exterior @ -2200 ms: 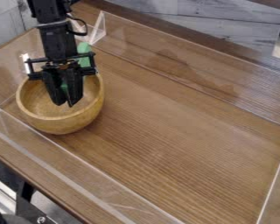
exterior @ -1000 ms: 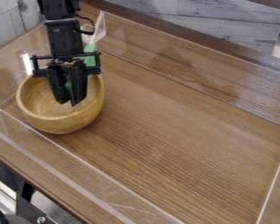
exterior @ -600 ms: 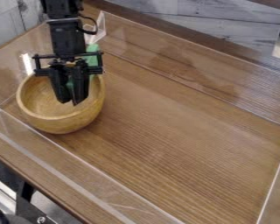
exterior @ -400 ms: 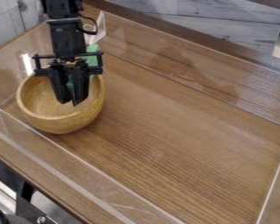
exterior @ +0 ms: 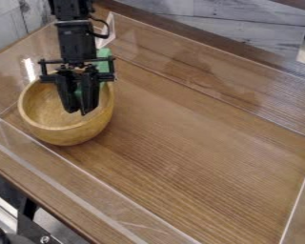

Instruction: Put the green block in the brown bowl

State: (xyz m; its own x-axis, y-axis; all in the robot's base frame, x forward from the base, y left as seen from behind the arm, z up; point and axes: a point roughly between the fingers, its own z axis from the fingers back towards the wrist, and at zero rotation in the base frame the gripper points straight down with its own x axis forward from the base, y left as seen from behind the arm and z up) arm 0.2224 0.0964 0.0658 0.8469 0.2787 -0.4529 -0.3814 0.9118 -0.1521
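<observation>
My claw point(exterior: 77, 103) hangs over the hollow of the brown bowl point(exterior: 47, 129), fingers pointing steeply down and drawn together. Between them I can make out a sliver of green, which I take to be the green block point(exterior: 72, 95); the dark fingers hide most of it, so I cannot tell how much of it sits in my grip or whether its lower end touches the bowl's floor. A green patch also shows at the right side of my wrist housing point(exterior: 104, 69), just above the claw.

Nothing else stands close by. The bowl's thick rim rings my fingertips on all sides, nearest on the right. A clear plastic wall point(exterior: 66, 170) runs below and in front of the bowl, and another rises behind my arm.

Against the picture from a second ago, the claw sits in nearly the same spot over the bowl, and the bowl has not shifted.

The bowl rests on a wooden table point(exterior: 193, 124) with long streaks of grain and a soft sheen. Beyond the far edge is a pale, marbled wall point(exterior: 232, 24).
</observation>
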